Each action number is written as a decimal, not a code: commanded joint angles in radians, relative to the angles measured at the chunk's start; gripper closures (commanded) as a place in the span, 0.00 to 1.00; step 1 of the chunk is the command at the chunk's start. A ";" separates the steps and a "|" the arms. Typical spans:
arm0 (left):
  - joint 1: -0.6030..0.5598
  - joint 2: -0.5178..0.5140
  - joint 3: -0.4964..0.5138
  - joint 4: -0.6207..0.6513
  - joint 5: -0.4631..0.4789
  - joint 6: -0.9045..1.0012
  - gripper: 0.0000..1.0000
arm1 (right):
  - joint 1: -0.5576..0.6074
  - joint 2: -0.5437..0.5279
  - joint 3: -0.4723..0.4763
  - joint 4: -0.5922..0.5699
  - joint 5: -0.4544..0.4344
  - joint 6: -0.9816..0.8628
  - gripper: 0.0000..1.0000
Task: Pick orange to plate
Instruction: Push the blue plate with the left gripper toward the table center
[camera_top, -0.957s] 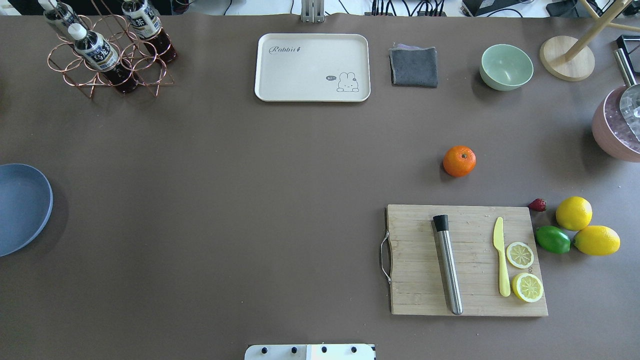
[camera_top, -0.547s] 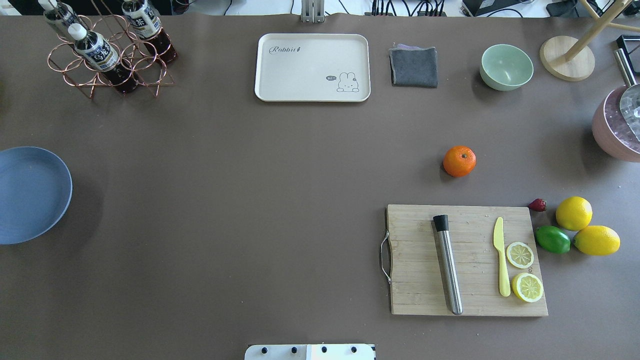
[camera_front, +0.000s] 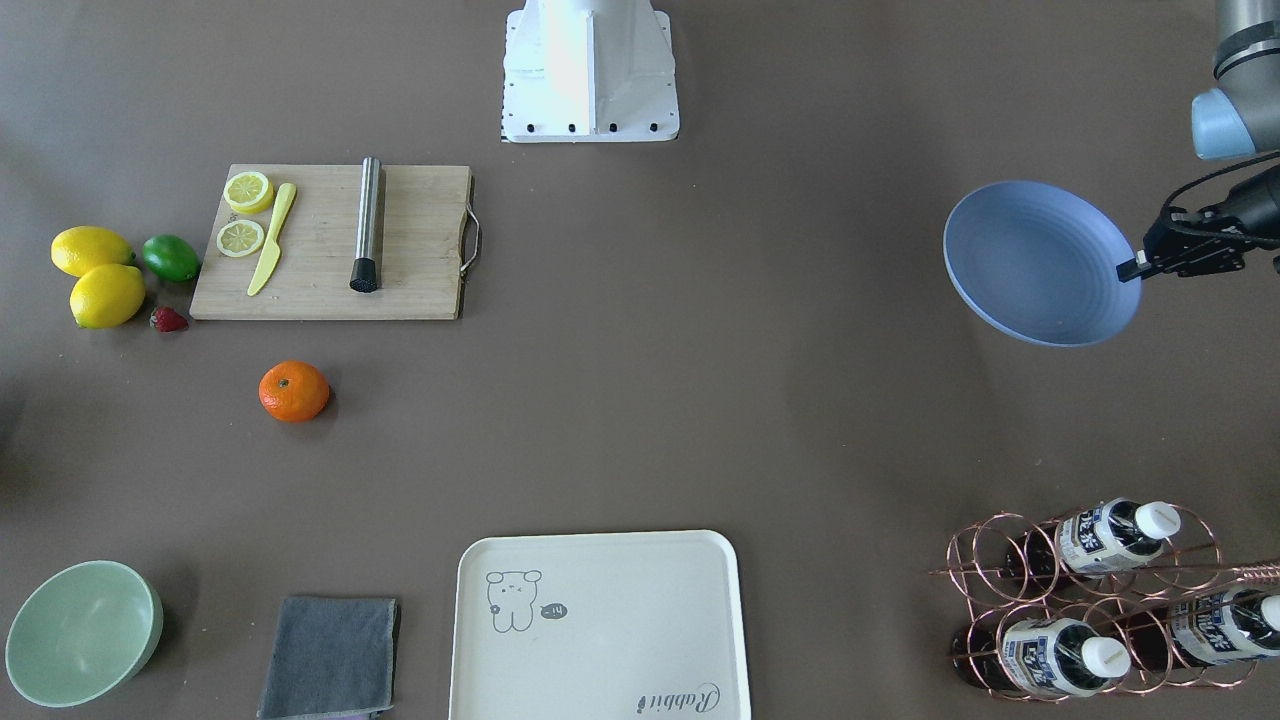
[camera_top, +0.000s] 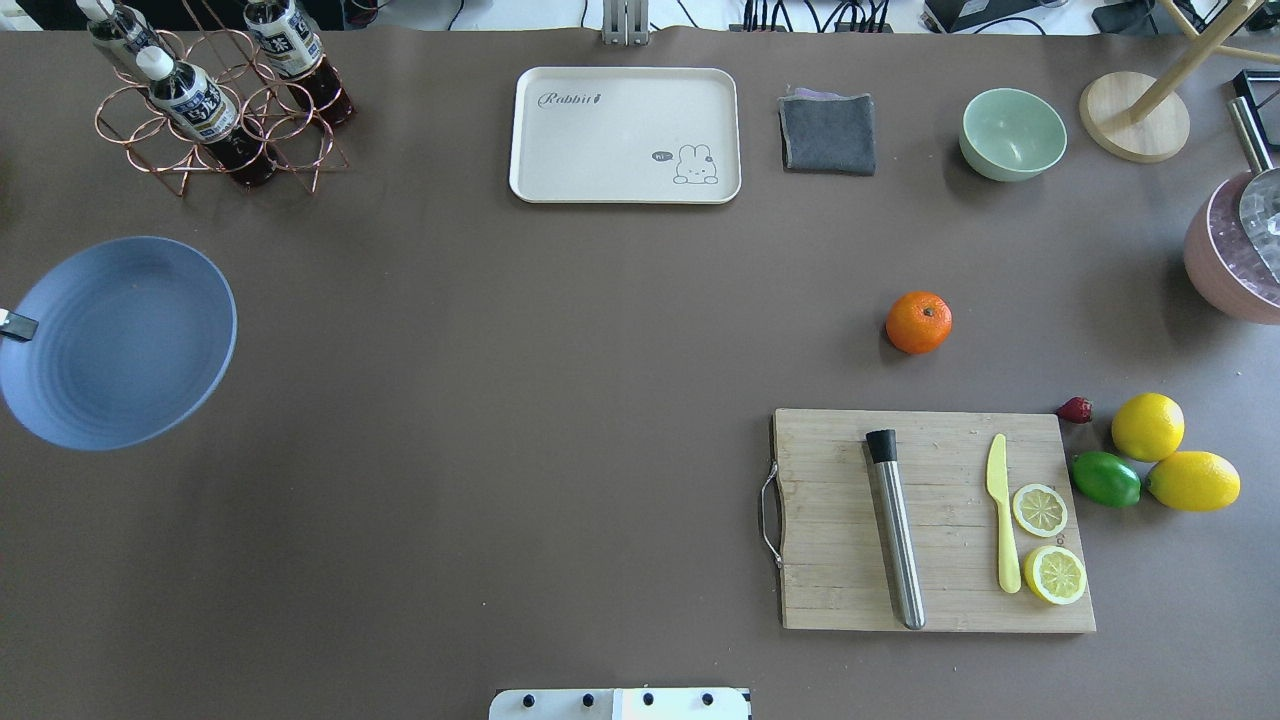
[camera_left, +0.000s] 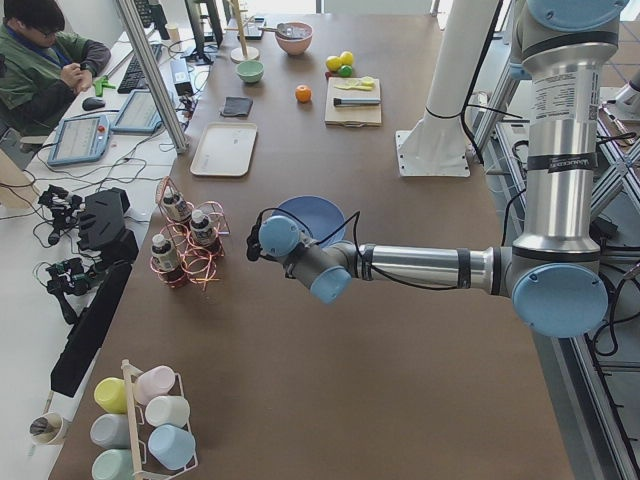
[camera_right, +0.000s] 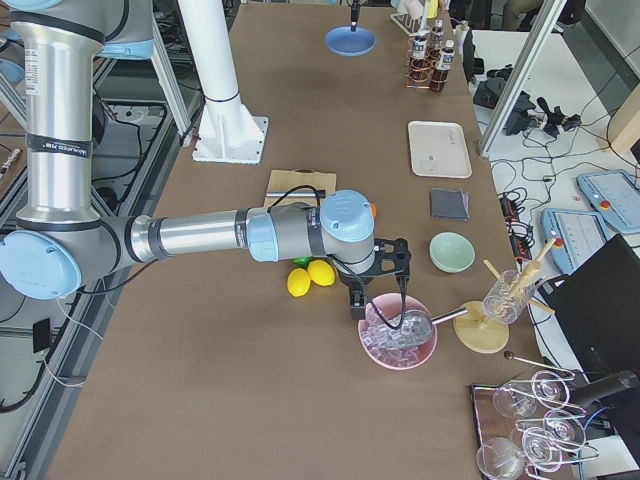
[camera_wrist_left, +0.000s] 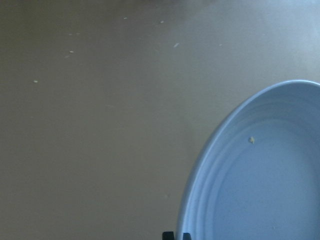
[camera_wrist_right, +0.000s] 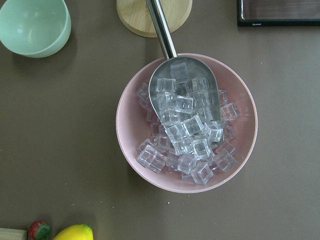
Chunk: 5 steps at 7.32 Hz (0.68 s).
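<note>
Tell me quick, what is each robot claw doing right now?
Left gripper: closed on the rim of the blue plate.
Right gripper: above the pink bowl of ice, open.

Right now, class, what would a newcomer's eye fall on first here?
The blue plate, at the robot's left, is gripped at its rim by the left pincer. The bright orange sits alone on the brown table beyond the cutting board, and a pink bowl heaped with ice cubes stands at the robot's far right.
</note>
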 joint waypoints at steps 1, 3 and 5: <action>0.245 -0.085 -0.173 -0.031 0.195 -0.429 1.00 | -0.028 -0.002 -0.003 0.042 -0.011 0.046 0.00; 0.424 -0.227 -0.166 -0.023 0.371 -0.621 1.00 | -0.107 0.055 -0.006 0.043 -0.032 0.205 0.00; 0.589 -0.366 -0.160 0.053 0.537 -0.759 1.00 | -0.179 0.087 0.015 0.046 -0.032 0.322 0.00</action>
